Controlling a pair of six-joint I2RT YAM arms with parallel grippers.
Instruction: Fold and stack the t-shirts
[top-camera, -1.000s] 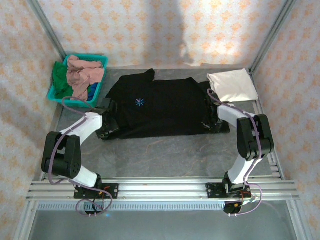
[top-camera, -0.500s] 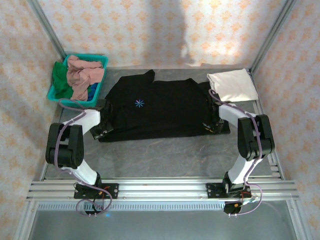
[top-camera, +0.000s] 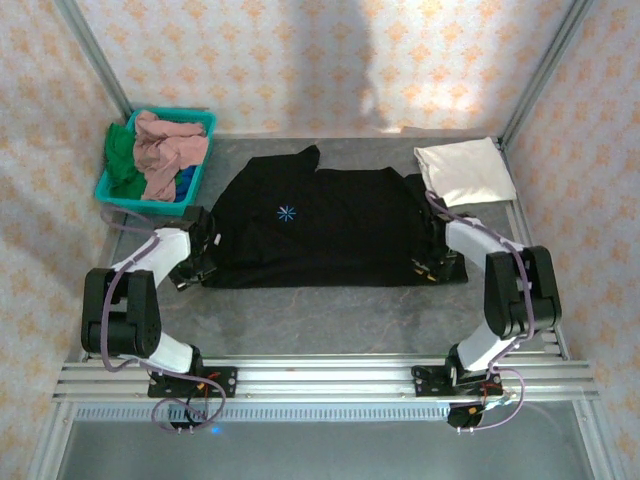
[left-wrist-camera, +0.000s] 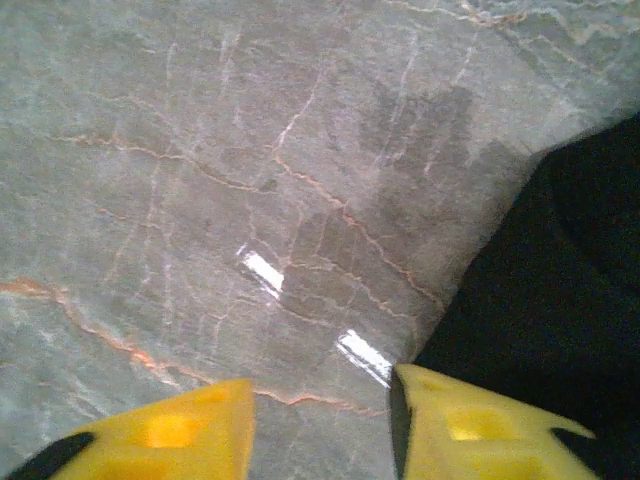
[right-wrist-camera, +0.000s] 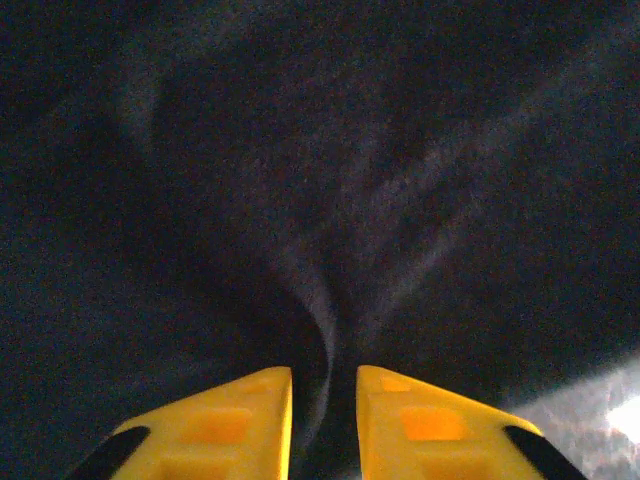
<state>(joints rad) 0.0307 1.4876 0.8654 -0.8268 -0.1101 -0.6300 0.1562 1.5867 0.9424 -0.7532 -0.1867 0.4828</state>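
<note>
Black shirt (top-camera: 320, 230) tugged flat, hem drawn toward the arms.
Over the last second the shirt had spread wider across the middle of the table (top-camera: 330, 320), its near edge straighter and lower than before. The left gripper (left-wrist-camera: 320, 400) had let go: its fingers (left-wrist-camera: 190, 430) stood apart over bare table, the shirt's corner just beside one. The right gripper (right-wrist-camera: 325, 385) stayed narrow, pinching a ridge of the black cloth at the other corner. Smoothing looked nearly done, with folding probably next. A folded white shirt (top-camera: 465, 170) lay at the far right; the rest waited in the basket (top-camera: 205, 122).
</note>
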